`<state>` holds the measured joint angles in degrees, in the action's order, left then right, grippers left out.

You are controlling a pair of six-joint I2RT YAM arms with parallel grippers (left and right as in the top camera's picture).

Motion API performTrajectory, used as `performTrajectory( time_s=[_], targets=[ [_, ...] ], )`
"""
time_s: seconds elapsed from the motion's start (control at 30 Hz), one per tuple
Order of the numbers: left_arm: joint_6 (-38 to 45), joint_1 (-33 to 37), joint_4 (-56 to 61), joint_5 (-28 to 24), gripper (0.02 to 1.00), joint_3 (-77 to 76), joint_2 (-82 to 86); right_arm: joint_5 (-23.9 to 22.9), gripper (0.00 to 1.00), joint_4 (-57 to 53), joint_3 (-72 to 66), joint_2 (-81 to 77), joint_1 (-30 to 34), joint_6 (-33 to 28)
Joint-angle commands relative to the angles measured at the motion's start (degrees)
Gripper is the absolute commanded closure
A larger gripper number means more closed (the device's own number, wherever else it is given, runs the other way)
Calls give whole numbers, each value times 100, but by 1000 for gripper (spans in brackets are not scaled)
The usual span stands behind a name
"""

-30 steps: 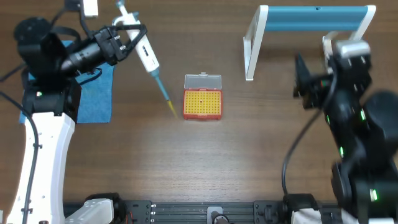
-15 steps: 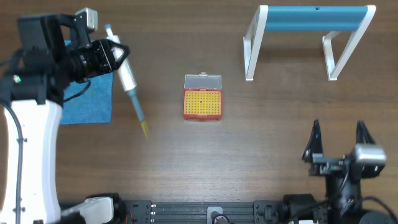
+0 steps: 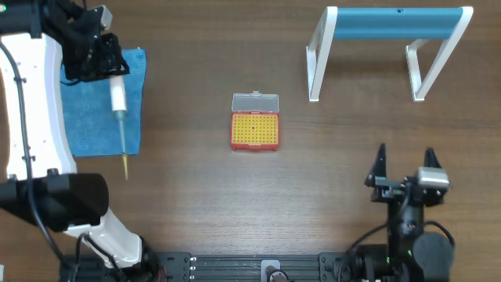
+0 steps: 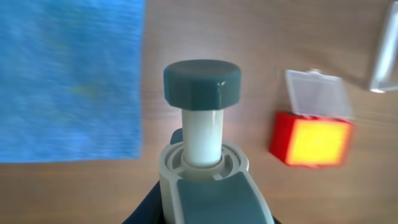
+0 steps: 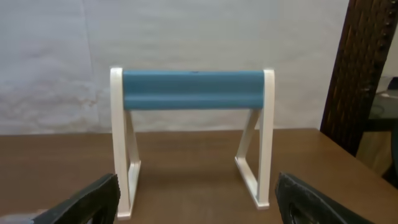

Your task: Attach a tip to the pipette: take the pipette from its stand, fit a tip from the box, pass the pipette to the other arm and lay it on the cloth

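**Left hand** [image 3: 100,61]: closed around the upper body of the pipette [image 3: 119,95]. It is now over the cloth [image 3: 88,117] and no longer near the tip box [image 3: 254,129], which lies well off to its side.

**Pipette:** the yellow tip [image 3: 125,164] is fitted. The shaft runs out from the hand along the cloth, with the tip past the cloth's edge. Whether it touches the cloth cannot be told.

**Right hand** [image 3: 405,154]: fingers spread wide and empty, now drawn back far from the stand [image 3: 395,22].

**Judgement:** the handover looks done; lowering and release remain.
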<state>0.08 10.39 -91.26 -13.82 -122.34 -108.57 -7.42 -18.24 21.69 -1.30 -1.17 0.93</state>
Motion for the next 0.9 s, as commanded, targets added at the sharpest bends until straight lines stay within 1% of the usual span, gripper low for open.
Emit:
performTrajectory(
  time_s=[0.03,0.07,0.13,0.27,0.4,0.67,0.77,0.9],
  targets=[
    [389,142,-26,616,993,-282,-369,-116,178,957,-866,-24,-2,164],
    [492,190,-26,634,991,-282,-498,-118,180,1456,-1182,-24,-2,170],
    [553,234,-24,798,991,-284,-649,-118,180,2048,-1543,-24,-2,188],
    [785,247,-2,1150,991,-284,-946,-116,180,2822,-2164,-24,-2,352],
    [837,293,-9,1189,991,-284,-1283,-114,180,2468,-2146,-42,-2,354],
    [933,710,20,1189,991,-293,-1683,-114,180,2371,-2146,-42,-2,354],
    [946,870,63,1191,991,-323,-1759,-114,180,2059,-2146,-42,-2,354],
    [946,909,306,1191,993,-326,-1827,-90,180,1493,-2146,-55,-2,356]
  ],
)
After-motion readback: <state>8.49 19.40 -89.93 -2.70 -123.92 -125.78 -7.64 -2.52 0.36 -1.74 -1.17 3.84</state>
